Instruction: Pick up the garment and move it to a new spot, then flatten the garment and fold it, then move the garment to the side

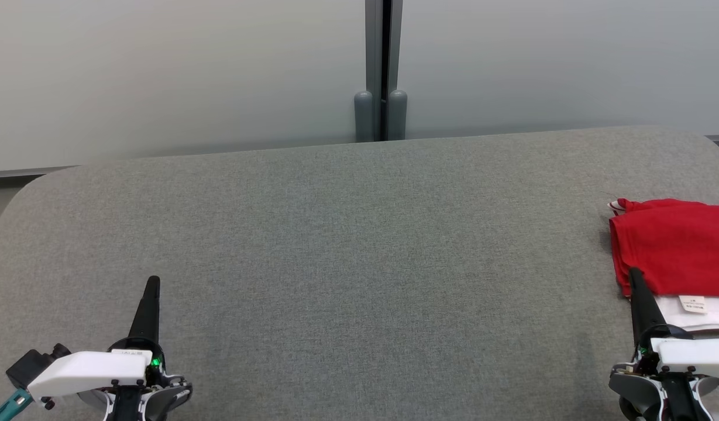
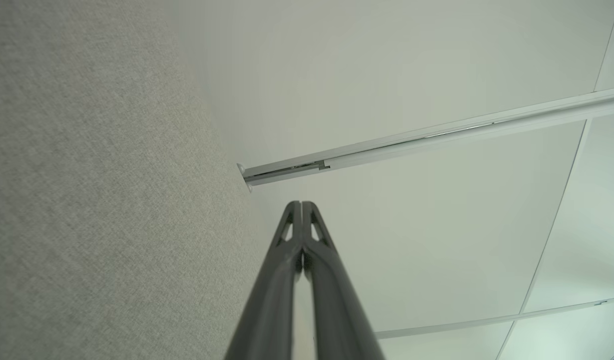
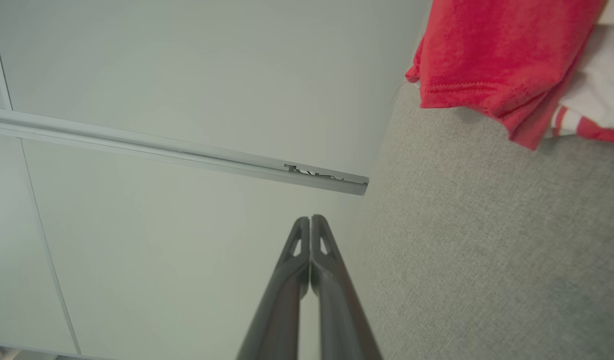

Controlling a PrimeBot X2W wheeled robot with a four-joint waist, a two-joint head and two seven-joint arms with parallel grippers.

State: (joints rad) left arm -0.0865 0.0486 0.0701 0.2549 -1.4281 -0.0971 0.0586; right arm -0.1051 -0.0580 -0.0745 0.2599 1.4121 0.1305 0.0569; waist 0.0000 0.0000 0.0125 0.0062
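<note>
The garment (image 1: 675, 248), red with a white part and a small label, lies folded at the right edge of the grey padded surface (image 1: 359, 263). In the right wrist view the garment (image 3: 491, 55) fills the upper right corner, showing a red hem and red-striped white trim. My right gripper (image 1: 634, 273) is shut and empty at the lower right, its tip over the garment's near left corner; whether it touches the cloth I cannot tell. In its own view the right gripper (image 3: 310, 218) has its fingers pressed together. My left gripper (image 1: 153, 280) is shut and empty at the lower left, far from the garment, its fingers (image 2: 302, 205) closed tip to tip.
A pale wall (image 1: 172, 70) with a grey vertical post (image 1: 382, 70) stands behind the surface's far edge. The surface has rounded far corners. A white rail (image 2: 436, 140) runs along the wall panels in both wrist views.
</note>
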